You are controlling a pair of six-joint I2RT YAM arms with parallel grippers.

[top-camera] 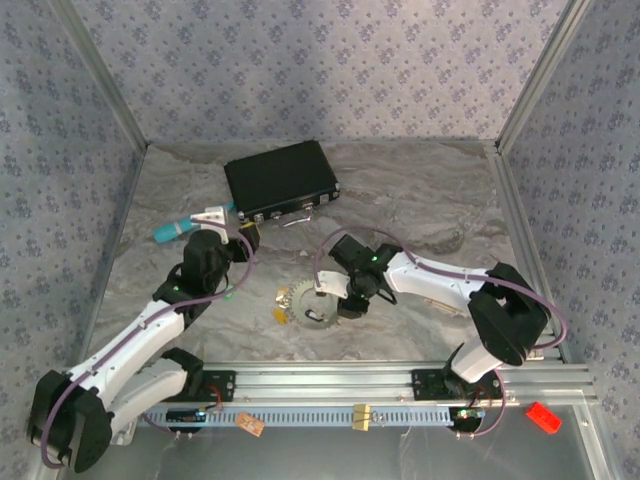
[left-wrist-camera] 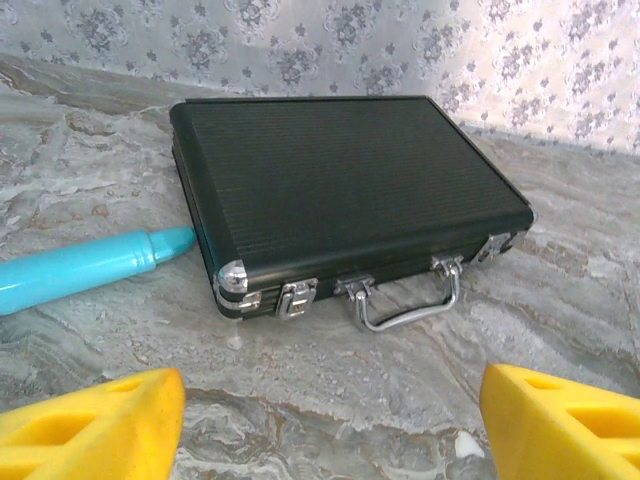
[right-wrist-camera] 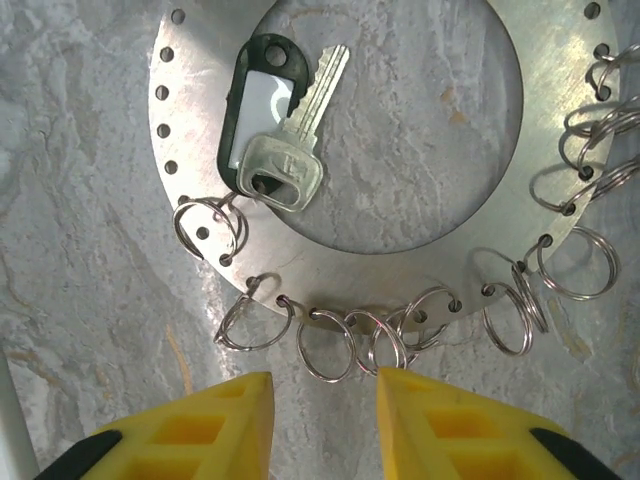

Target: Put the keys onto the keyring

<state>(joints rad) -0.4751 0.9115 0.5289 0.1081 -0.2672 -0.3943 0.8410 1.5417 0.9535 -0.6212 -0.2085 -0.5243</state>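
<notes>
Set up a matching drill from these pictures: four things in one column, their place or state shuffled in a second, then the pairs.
1 case
2 turquoise tube
3 silver key
4 keyring

a lies partly over the keyring's centre hole
b lid shut
c flat, wire loops along its rim
d beside the case's corner

Pairs: 1-b, 2-d, 3-a, 4-c

- Top view: even, diffuse overhead light, mod. bright; soft shadows under arms [top-camera: 150, 330] on table [top-camera: 420, 200].
- Right wrist view: keyring [right-wrist-camera: 550, 120] has brushed glare, brightest on rt side; focus sharp, thin shadows beside small rings.
- Left wrist view: black case [left-wrist-camera: 340, 170] crisp w/ dull sheen; left gripper's fingers [left-wrist-camera: 90, 425] slightly soft.
</notes>
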